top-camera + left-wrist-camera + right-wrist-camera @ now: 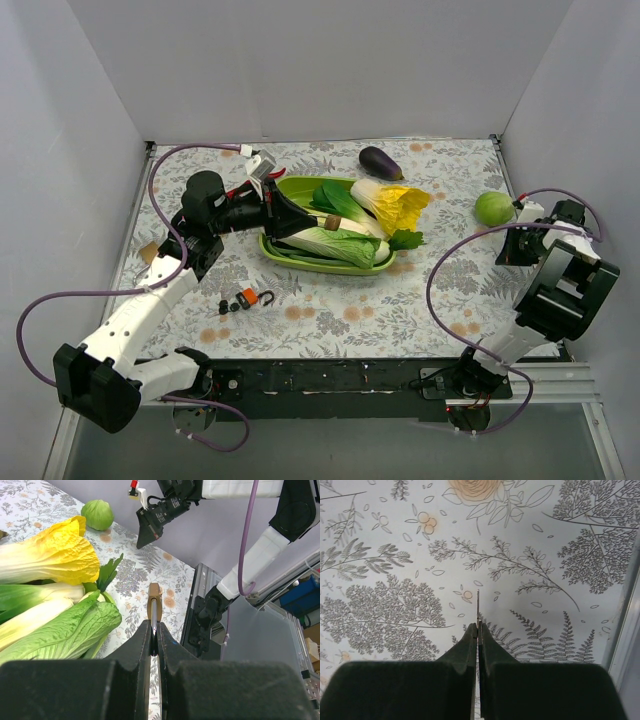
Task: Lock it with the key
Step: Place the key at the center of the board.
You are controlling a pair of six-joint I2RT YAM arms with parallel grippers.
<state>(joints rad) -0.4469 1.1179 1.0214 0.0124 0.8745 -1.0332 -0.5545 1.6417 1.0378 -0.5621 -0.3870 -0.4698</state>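
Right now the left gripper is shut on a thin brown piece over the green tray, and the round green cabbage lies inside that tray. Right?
Not quite. The top external view shows the round green cabbage lying on the tablecloth outside the green tray, well off to its right. The left gripper is indeed shut on the thin brown piece over the tray.
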